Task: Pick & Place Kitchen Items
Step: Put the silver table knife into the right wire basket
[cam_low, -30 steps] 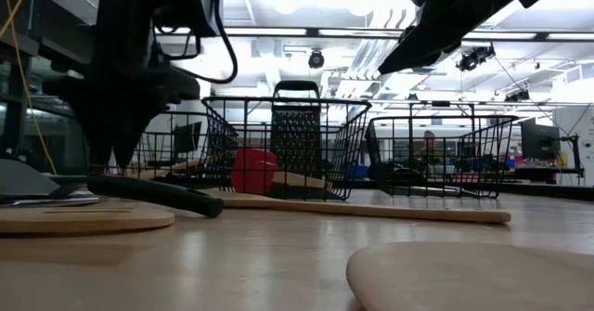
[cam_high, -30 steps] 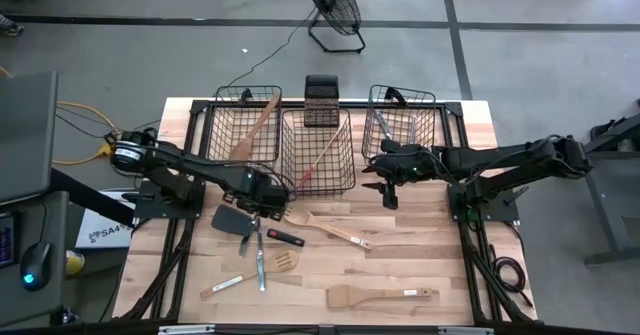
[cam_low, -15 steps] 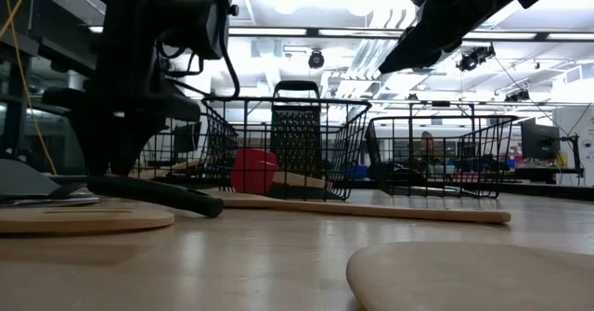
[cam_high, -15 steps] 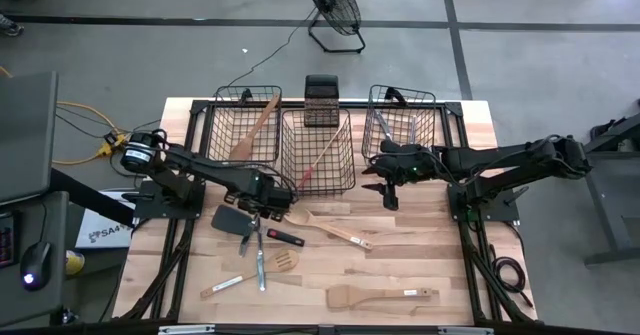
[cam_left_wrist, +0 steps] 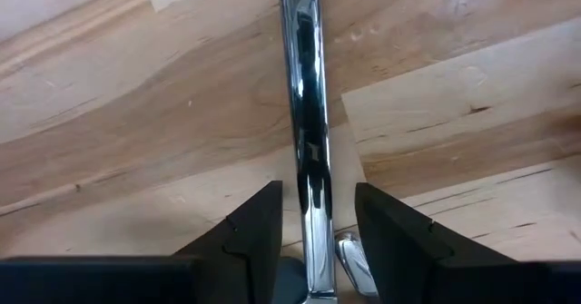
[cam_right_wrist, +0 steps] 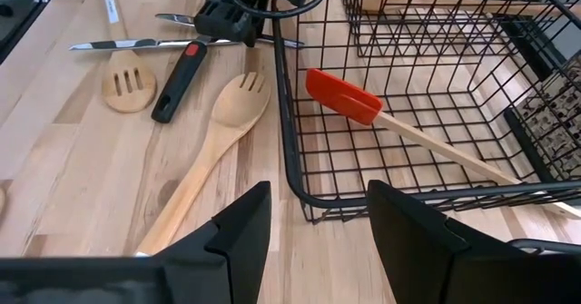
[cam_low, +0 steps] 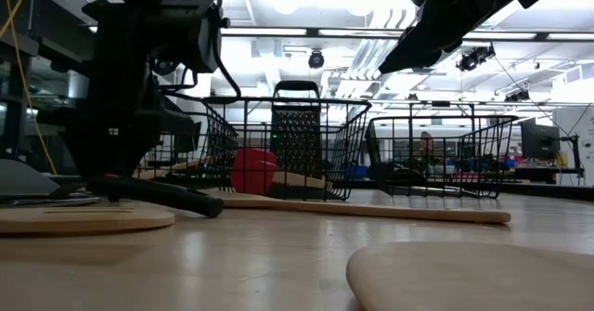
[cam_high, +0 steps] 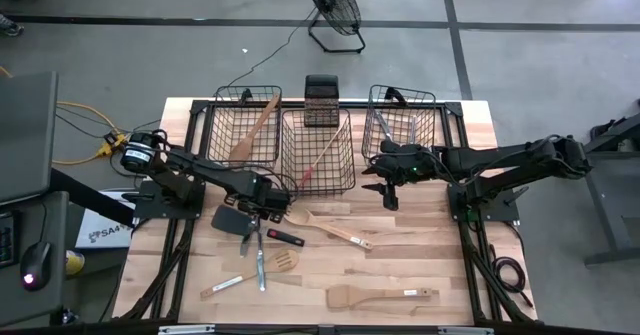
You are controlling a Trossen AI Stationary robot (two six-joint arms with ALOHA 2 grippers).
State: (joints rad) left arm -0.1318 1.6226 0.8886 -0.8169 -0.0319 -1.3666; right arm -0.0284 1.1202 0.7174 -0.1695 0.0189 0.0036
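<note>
Silver cutlery (cam_left_wrist: pixel 304 150) lies flat on the worktop (cam_high: pixel 400 265), and the left hand (cam_left_wrist: pixel 313 227) is down over it, fingers (cam_left_wrist: pixel 250 236) apart, one either side of the handle. Right hand (cam_high: pixel 388 190) hangs near the baskets (cam_high: pixel 318 155), fingers apart, empty.

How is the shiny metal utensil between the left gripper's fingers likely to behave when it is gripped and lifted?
The metal utensil looks polished and mirror-smooth, so it may slip between the left gripper's fingers. Its slim, straight handle looks rigid, so it probably won't flex. It lies flat on the table, so getting under it may be awkward.
</note>
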